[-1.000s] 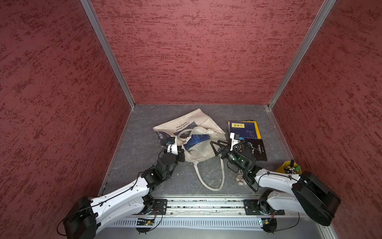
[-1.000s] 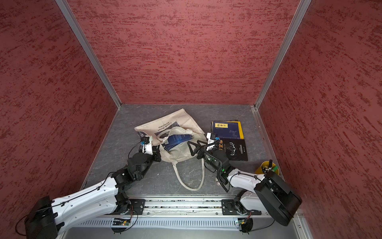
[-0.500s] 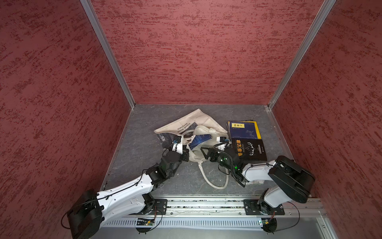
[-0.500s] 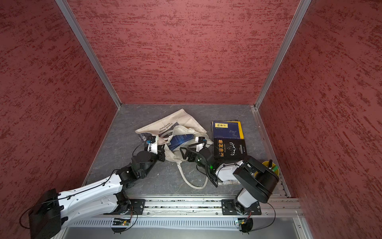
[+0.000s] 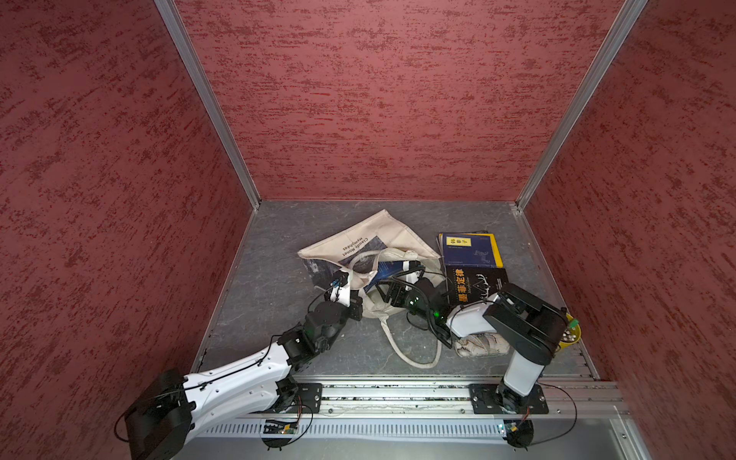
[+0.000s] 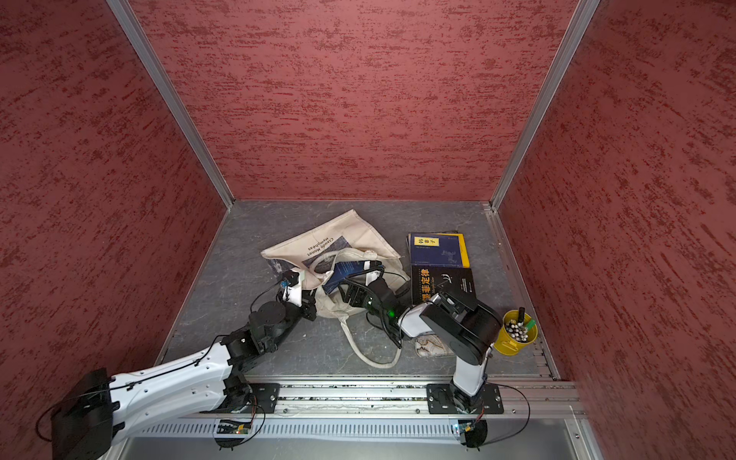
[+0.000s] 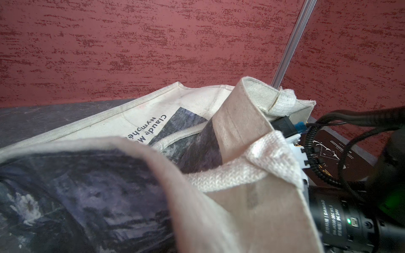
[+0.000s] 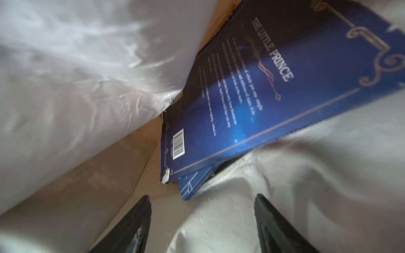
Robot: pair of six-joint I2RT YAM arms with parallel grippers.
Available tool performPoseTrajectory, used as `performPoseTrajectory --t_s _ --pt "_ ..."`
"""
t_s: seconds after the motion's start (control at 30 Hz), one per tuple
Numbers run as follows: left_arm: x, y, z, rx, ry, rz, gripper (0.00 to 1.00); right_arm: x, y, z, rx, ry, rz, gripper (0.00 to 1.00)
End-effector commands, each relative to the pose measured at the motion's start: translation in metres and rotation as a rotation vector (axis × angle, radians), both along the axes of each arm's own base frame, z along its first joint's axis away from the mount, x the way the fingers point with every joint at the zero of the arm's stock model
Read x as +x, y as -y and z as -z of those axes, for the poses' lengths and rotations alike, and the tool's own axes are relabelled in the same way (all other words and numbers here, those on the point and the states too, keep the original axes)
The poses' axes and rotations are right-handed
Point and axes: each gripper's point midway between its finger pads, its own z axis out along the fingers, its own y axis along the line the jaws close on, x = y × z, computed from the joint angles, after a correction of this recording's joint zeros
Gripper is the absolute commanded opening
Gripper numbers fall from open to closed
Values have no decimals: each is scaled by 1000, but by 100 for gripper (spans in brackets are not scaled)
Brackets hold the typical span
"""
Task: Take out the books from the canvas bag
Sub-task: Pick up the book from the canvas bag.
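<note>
Right claw (image 8: 202,197) advanced into canvas bag (image 5: 382,235) mouth, jaws apart, empty. Left claw (image 5: 344,280) pinched tight on bag rim. Two on desk (image 5: 275,286): blue-yellow book (image 5: 470,251), black book (image 5: 478,283). Two inside: blue book (image 8: 263,92), lower blue book (image 8: 190,186).

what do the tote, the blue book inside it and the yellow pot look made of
Canvas bag: cream woven cloth, matte; coarse weave shows on its strap.
Blue book: likely glossy card cover; light glints off it, one corner torn white.
Yellow pot: smooth, painted metal or plastic; too small to tell.
</note>
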Motion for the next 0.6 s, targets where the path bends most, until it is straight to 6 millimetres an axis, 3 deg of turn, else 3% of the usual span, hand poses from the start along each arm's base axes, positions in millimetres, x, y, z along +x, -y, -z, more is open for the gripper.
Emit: performPoseTrajectory --t_s 0.0,0.57 --pt "-9 13 -27 -110 60 78 0 12 -5 -2 -4 25 33 74" --pt "-20 12 -6 -21 67 137 0 30 0 19 49 -16 126 68"
